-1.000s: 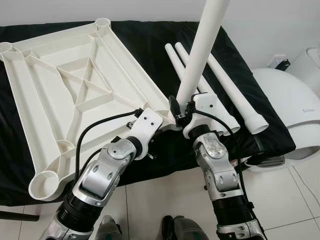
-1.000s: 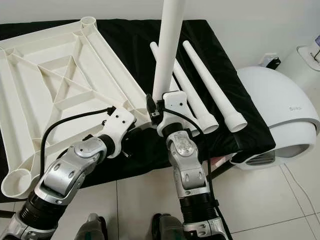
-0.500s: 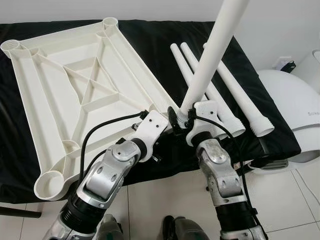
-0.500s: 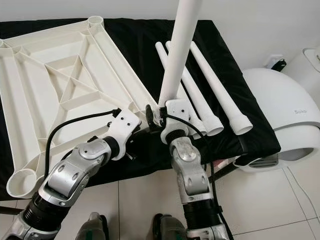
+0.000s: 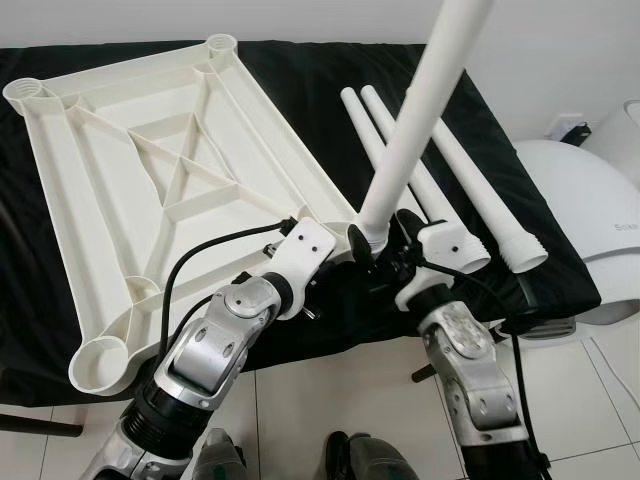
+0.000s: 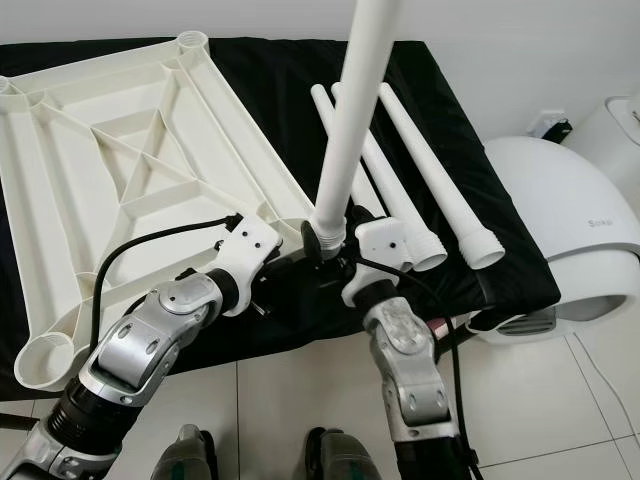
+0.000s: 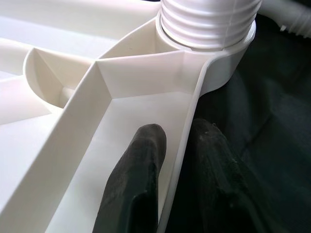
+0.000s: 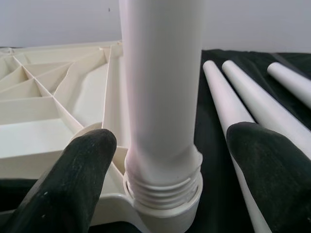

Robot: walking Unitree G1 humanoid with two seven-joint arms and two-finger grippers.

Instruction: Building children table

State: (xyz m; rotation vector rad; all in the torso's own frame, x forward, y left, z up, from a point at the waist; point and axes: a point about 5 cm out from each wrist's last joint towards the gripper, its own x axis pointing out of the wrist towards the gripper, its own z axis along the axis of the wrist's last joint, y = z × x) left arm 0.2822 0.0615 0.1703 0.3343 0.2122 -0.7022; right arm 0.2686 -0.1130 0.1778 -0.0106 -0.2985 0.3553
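Observation:
The white table top (image 5: 150, 170) lies upside down on a black cloth, ribs facing up. One white leg (image 5: 420, 110) stands upright in the socket (image 8: 165, 204) at the top's near right corner, its threads partly showing. My left gripper (image 7: 177, 133) is shut on the table top's rim just beside that socket, one finger (image 7: 141, 160) inside the rim and one outside. My right gripper (image 8: 172, 141) is open, a finger (image 8: 82, 170) on each side of the leg's base, with a gap to the leg on both sides. Three loose legs (image 5: 480, 190) lie on the cloth to the right.
A rounded white appliance (image 5: 590, 220) stands on the floor at the right, close to the cloth's edge. Pale tiled floor (image 5: 330, 410) runs along the near side, under my arms. The black cloth (image 5: 300, 80) stretches back to a white wall.
My right hand has drawn back from the leg's base and turned at the wrist. The leg stays standing in the socket. The left gripper keeps its hold; the view shifted a little.

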